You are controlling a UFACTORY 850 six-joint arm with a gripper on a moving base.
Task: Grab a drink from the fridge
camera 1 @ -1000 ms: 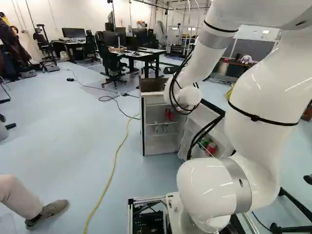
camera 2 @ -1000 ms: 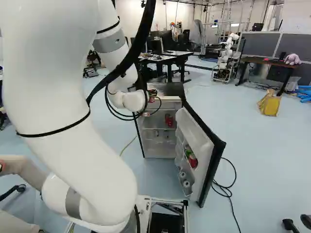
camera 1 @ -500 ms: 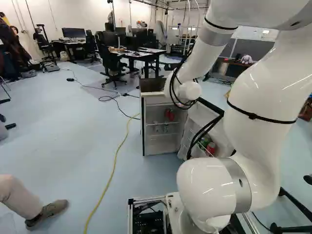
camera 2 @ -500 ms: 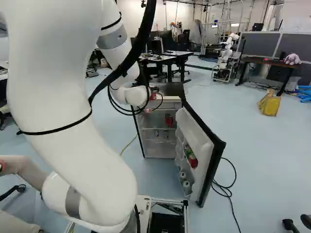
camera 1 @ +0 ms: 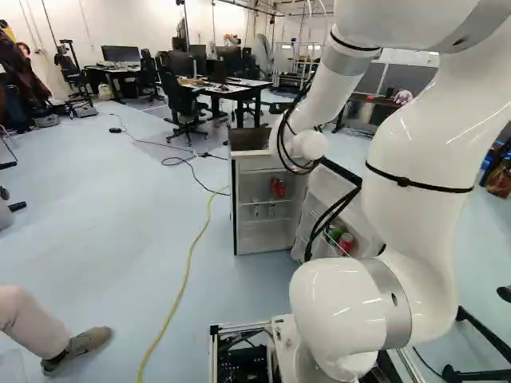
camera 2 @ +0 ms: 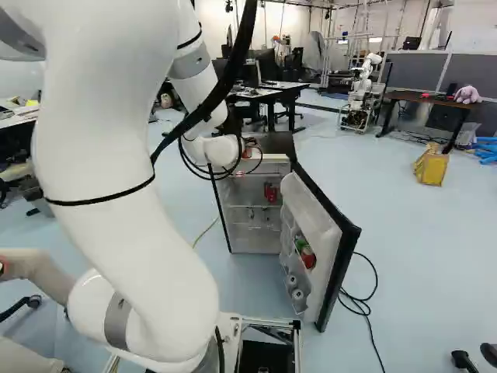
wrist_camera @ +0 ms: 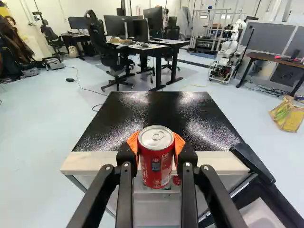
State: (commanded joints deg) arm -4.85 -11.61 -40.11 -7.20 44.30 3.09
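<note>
Jaws grip the red can from both sides, orange pads against its wall; it hangs upright outside the fridge, before its top's front edge. We judge the grab nearly done: what we want is a steady, modest squeeze, since thin metal could dent, and a level path back from the fridge before any turn. The open door juts out at the fridge's right, so we should swing clear. Shelf cans stand inside the fridge; a yellow cable lies to its left.
</note>
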